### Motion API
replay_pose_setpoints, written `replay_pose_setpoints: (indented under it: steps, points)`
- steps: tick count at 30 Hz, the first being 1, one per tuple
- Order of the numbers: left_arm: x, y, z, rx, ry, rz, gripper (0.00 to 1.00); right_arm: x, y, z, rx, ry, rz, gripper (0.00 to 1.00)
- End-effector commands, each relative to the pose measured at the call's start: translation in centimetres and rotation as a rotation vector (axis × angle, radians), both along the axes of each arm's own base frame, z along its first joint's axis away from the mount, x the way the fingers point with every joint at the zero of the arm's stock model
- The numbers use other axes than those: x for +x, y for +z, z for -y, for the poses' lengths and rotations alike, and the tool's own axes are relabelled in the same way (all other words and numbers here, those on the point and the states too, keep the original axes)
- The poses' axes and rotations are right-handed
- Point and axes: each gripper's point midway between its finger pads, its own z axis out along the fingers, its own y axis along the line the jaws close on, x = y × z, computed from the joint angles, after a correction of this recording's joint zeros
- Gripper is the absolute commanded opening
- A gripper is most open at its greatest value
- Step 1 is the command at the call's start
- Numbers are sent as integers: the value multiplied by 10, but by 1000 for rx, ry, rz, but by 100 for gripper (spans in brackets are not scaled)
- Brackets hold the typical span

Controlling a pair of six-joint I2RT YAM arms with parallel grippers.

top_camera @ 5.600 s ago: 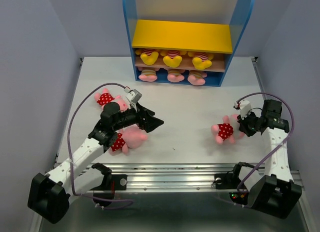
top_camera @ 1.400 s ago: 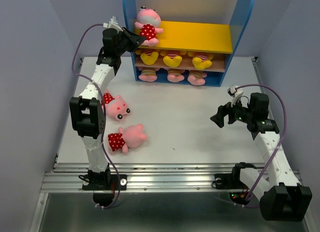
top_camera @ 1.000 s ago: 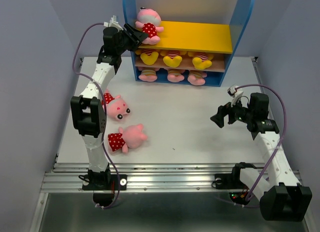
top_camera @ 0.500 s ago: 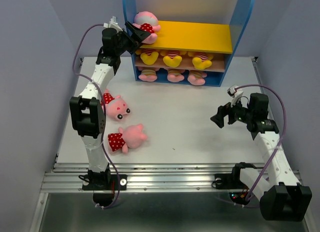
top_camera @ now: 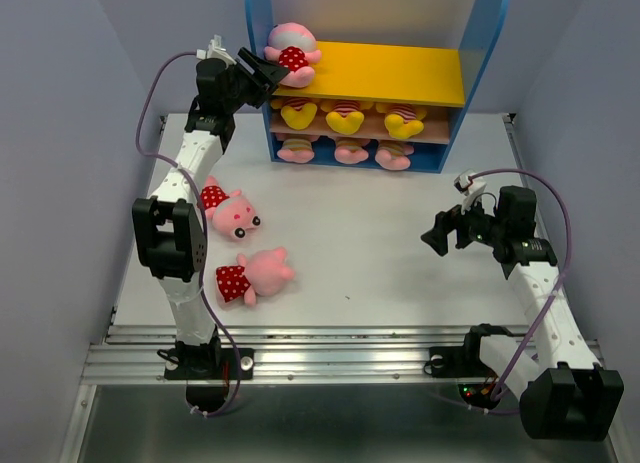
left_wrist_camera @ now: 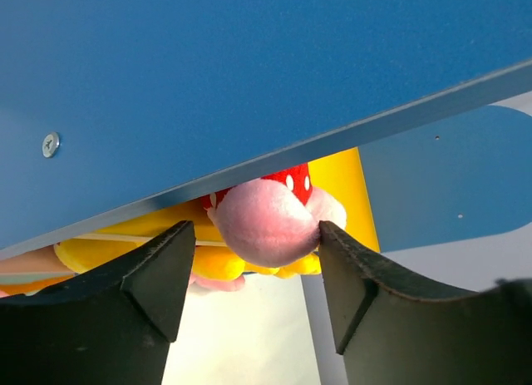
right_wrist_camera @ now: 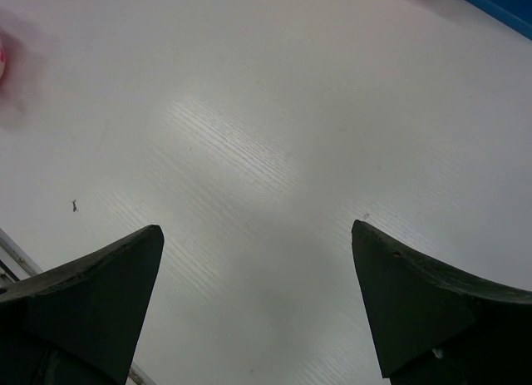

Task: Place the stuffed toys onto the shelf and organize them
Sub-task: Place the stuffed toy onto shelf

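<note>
One pink pig in a red dotted outfit (top_camera: 290,51) lies on the yellow upper board at the left end of the shelf (top_camera: 480,63). My left gripper (top_camera: 264,73) is raised beside it, open, at the blue side panel (left_wrist_camera: 249,69). In the left wrist view the pig (left_wrist_camera: 266,223) sits between the fingertips, brushing the right finger (left_wrist_camera: 349,277) and clear of the left one. Three yellow bears (top_camera: 346,115) fill the middle board and three pink pigs (top_camera: 351,153) the base. Two more dotted pigs (top_camera: 228,211) (top_camera: 252,276) lie on the table at the left. My right gripper (top_camera: 437,233) hangs open over bare table (right_wrist_camera: 266,152).
The white table (top_camera: 380,253) is walled by grey panels left and right. A metal rail (top_camera: 340,358) runs along the near edge by the arm bases. The shelf's blue base corner (right_wrist_camera: 499,2) shows at the top right of the right wrist view.
The left gripper opened off the dotted pig, leaving it on the yellow board, and drew back a little to the left. The right arm has moved too, and its gripper has opened.
</note>
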Motion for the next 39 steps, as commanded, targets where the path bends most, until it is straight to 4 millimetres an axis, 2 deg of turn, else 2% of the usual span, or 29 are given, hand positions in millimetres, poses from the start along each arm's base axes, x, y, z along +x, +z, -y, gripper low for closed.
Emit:
replay_pose_setpoints:
  steps: [1, 9, 17, 23, 38, 39]
  points:
    - [-15, 54, -4, -19, 6, 137, 67, 8, 8, 1, -17, 5, 59, 100]
    - [-14, 54, -5, -29, 6, 141, 46, 8, 8, 1, -19, 5, 59, 100]
    - [-16, 57, -6, -36, -1, 153, 33, 8, 6, 1, -22, 4, 58, 100]
    - [-18, 57, -9, -40, -5, 158, 18, 9, 5, 2, -25, 0, 56, 100]
    - [-26, 56, -16, -47, -16, 165, 15, 10, 3, 3, -30, -2, 53, 100]
    - [-26, 56, -16, -47, -18, 165, 23, 10, 3, 3, -29, -2, 52, 100]
